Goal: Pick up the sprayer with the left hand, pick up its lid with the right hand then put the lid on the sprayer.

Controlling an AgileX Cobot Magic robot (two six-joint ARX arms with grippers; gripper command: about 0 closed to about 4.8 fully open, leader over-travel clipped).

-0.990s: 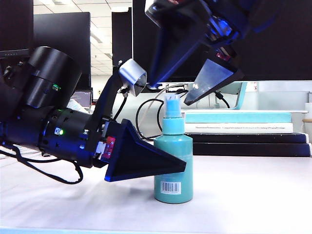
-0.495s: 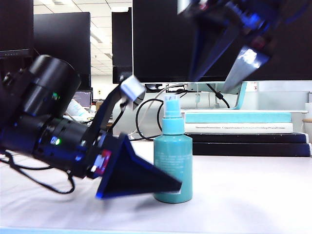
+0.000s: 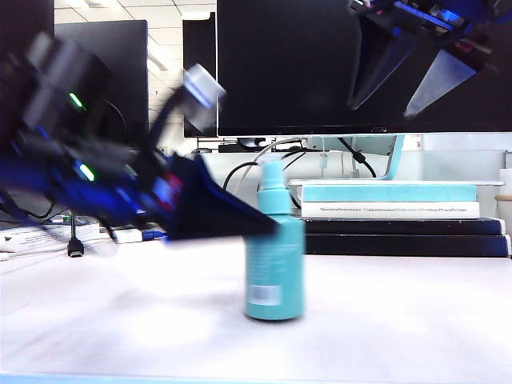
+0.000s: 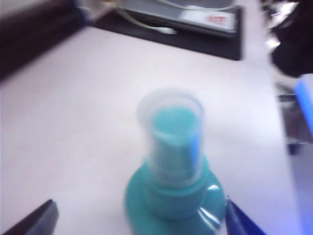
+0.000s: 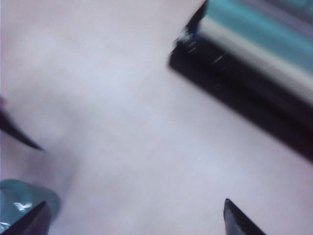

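Note:
The teal sprayer [image 3: 274, 264] stands upright on the white table [image 3: 400, 320]. The clear lid [image 4: 171, 127] sits over its nozzle; in the exterior view the lid [image 3: 272, 174] is blurred. My left gripper [image 3: 240, 216] is open at the bottle's shoulder height, reaching in from the left. In the left wrist view the sprayer [image 4: 171, 208] stands between the wide-apart tips of the left gripper [image 4: 139, 210], close to one tip. My right gripper [image 3: 390, 108] hangs open high up, to the right of the bottle. The right gripper [image 5: 134, 204] holds nothing, with the sprayer [image 5: 19, 200] well below and to the left of its tips.
A stack of books [image 3: 392, 210] lies behind the bottle on the right. A dark monitor [image 3: 296, 64] stands at the back with cables [image 3: 240, 180] under it. Papers and a plug [image 3: 74, 246] lie at the far left.
My left gripper has let go of the bottle and risen from low on it to shoulder height. My right gripper has moved up and to the right, away from the lid.

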